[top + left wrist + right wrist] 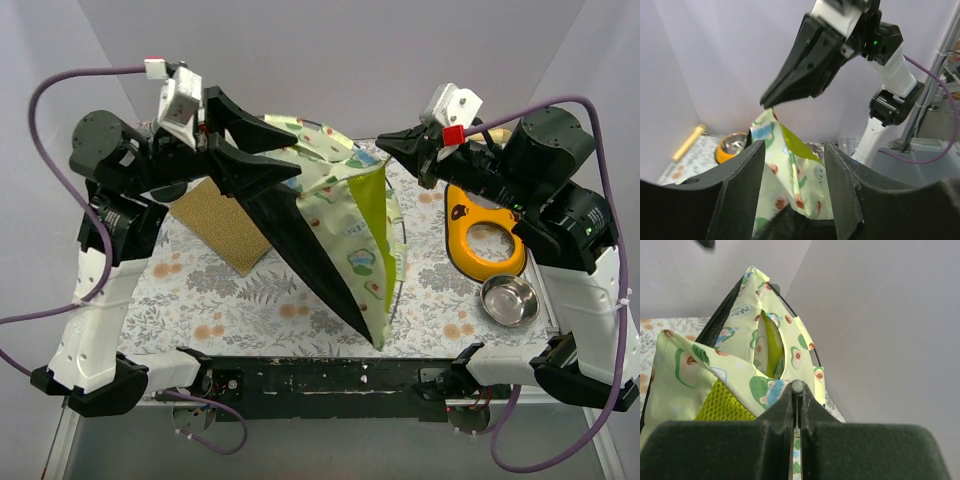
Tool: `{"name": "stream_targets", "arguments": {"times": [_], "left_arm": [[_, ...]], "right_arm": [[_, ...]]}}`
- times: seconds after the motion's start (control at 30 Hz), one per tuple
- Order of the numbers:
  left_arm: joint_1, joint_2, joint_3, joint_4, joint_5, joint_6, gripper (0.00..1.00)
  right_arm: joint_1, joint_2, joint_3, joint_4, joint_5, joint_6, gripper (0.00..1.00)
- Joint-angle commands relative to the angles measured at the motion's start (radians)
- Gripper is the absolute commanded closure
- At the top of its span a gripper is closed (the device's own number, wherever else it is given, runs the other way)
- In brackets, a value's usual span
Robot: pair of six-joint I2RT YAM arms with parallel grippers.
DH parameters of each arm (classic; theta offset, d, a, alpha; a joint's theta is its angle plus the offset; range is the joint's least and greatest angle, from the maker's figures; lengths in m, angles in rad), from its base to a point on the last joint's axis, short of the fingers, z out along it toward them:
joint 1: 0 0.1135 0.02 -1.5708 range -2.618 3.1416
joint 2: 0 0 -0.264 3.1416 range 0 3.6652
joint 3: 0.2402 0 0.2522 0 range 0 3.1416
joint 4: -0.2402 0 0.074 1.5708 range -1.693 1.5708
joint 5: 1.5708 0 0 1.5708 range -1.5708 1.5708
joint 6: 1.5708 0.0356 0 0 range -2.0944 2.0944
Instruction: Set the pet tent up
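Note:
The pet tent (pixel 345 225) hangs from my right gripper above the table, with printed pale green fabric, lime lining and a black underside. My left gripper (pixel 297 155) is open at its upper left. In the left wrist view the tent fabric (pixel 790 175) lies loosely between the spread jaws of that gripper (pixel 793 147). My right gripper (pixel 383 145) is shut at the tent's top right. The right wrist view shows it (pixel 797 387) pinching the grey rounded end of a thin pole, with the tent (pixel 740 365) just beyond. The right gripper (pixel 767 102) is at the tent's upper edge.
A brown textured mat (pixel 220 225) lies at the left, partly under the tent. An orange ring-shaped holder (pixel 485 235) and a steel bowl (pixel 508 300) sit at the right. A floral cloth (pixel 250 300) covers the table. A wooden stick (pixel 687 142) lies near the wall.

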State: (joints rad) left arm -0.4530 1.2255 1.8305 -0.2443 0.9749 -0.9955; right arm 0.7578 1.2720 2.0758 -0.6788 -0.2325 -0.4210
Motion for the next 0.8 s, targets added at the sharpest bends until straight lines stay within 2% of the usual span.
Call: {"name": "stream_targets", "arguments": {"times": [0.0,0.03,0.1,0.13,0.2,0.3,0.47,0.63,0.77], "left_arm": [[0.0,0.011,0.093,-0.101,-0.059,0.147,0.51],[0.0,0.023,0.093,-0.06,0.011,0.138,0.51],[0.0,0.048,0.055,0.116,0.12,-0.002,0.52],[-0.001,0.061,0.024,0.237,0.151,-0.103,0.53],[-0.028,0.078,-0.006,0.368,0.177,-0.134,0.57],[-0.113,0.109,-0.005,0.405,0.11,-0.072,0.57],[-0.243,0.195,0.044,0.396,0.035,-0.031,0.61],[-0.277,0.23,0.064,0.384,-0.06,0.01,0.65],[-0.291,0.233,0.072,0.395,-0.064,0.046,0.68]], "right_arm": [[-0.031,-0.048,-0.053,-0.016,-0.025,0.073,0.99],[-0.035,-0.048,-0.049,-0.036,-0.063,0.077,0.99],[-0.037,-0.051,-0.059,-0.051,-0.128,0.091,0.99],[-0.037,-0.049,-0.065,-0.053,-0.16,0.093,0.99],[-0.037,-0.051,-0.085,-0.051,-0.221,0.094,0.99],[-0.037,-0.062,-0.118,-0.038,-0.298,0.097,0.99],[-0.037,-0.031,-0.1,-0.048,-0.317,0.1,0.99],[-0.035,-0.026,-0.117,-0.047,-0.323,0.094,0.99],[-0.035,-0.03,-0.146,-0.038,-0.324,0.094,0.99]]}}
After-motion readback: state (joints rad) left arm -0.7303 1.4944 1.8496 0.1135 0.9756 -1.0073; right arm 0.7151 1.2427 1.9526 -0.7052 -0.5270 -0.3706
